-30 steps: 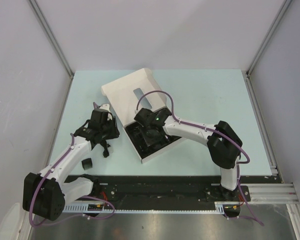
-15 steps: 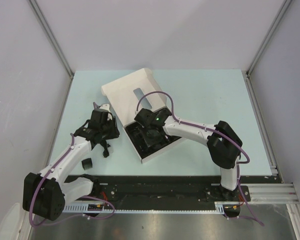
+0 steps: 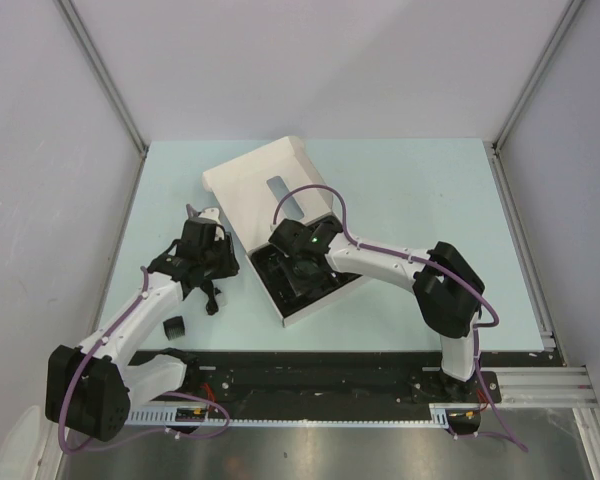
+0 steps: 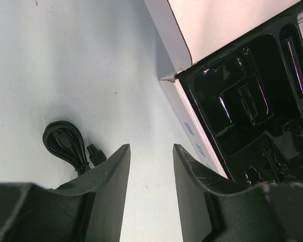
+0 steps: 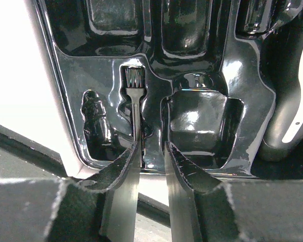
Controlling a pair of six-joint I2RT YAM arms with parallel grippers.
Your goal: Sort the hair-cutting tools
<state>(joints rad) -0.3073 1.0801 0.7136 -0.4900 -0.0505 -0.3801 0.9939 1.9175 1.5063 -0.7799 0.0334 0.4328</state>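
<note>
The thin black brush (image 5: 135, 96) lies in a narrow slot of the black tray (image 5: 192, 55). My right gripper (image 5: 152, 147) is open just behind the brush's handle end, which runs along the left finger's inner edge; nothing sits in the gap between the jaws. The black-and-silver clipper (image 5: 290, 113) rests in the tray at the right. My left gripper (image 4: 151, 147) is open over bare table, with the coiled black cable (image 4: 65, 143) to its left. A small black comb guard (image 3: 173, 328) sits on the table near the left arm. From above, the right gripper (image 3: 302, 270) hangs over the tray.
The white box (image 3: 255, 175) lies open at an angle mid-table, its lid toward the back left. Its side wall (image 4: 192, 126) is close to the right of my left fingers. The table's front edge (image 3: 330, 350) runs just in front of the box.
The right gripper has edged very slightly left over the tray. The left arm has not moved.
</note>
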